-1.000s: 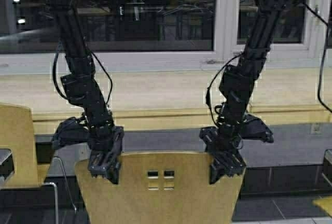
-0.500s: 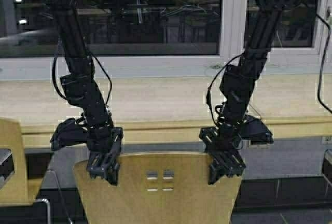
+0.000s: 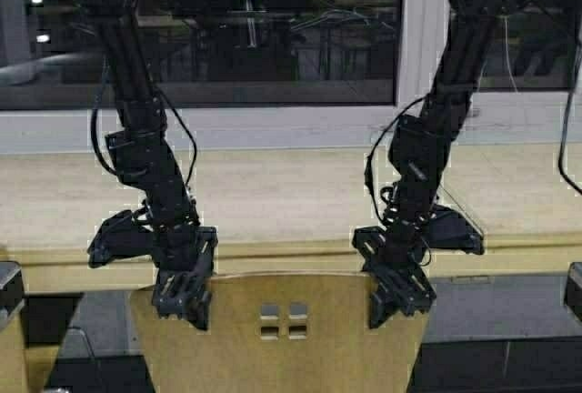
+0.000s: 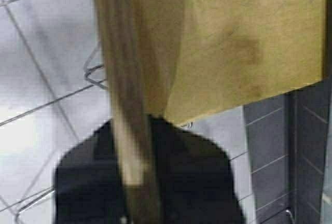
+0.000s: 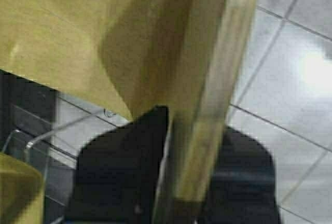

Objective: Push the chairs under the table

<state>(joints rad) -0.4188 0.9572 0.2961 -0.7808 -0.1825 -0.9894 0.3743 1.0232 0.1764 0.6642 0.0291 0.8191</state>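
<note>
A mustard-yellow chair (image 3: 282, 334) stands right before me, its backrest top with small square cutouts facing the long beige table (image 3: 273, 193). My left gripper (image 3: 182, 300) is shut on the backrest's top left edge (image 4: 129, 146). My right gripper (image 3: 396, 298) is shut on its top right edge (image 5: 199, 151). The chair's seat (image 4: 244, 42) shows past the backrest in both wrist views and lies toward the table's yellow front edge (image 3: 273, 252). Its legs are mostly hidden.
A second yellow chair (image 3: 14, 357) shows at the lower left edge, and another one's corner (image 5: 18, 190) in the right wrist view. A window wall (image 3: 273, 38) rises behind the table. Pale floor tiles (image 4: 36, 79) lie under the chair.
The robot has driven forward: the table and window have slid down and nearer in the high view. The chair moved with it toward the table. Both grippers kept their hold.
</note>
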